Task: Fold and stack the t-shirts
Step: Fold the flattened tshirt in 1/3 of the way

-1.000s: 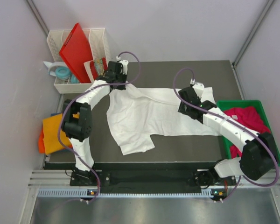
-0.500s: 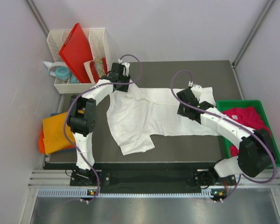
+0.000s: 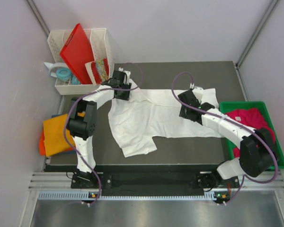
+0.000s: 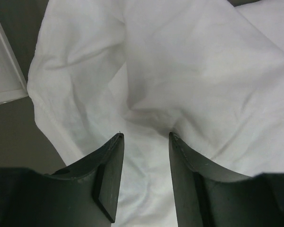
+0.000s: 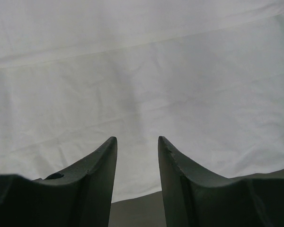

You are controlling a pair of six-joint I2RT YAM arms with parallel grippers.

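Jaws stood apart on both arms, holding nothing. From above, the white t-shirt (image 3: 151, 116) lay spread on the dark table (image 3: 189, 149), with the left gripper (image 3: 121, 91) at its far left corner and the right gripper (image 3: 188, 108) over its right part. A magenta t-shirt (image 3: 250, 119) sat in the green bin (image 3: 277, 137). The left wrist showed parted fingers (image 4: 109, 184) over rumpled white cloth beside a white basket (image 4: 7, 75). The right wrist showed parted fingers (image 5: 97, 179) above flat cloth near its edge.

Left fingers (image 4: 109, 179) and right fingers (image 5: 97, 184) slightly parted, both aimed downward.
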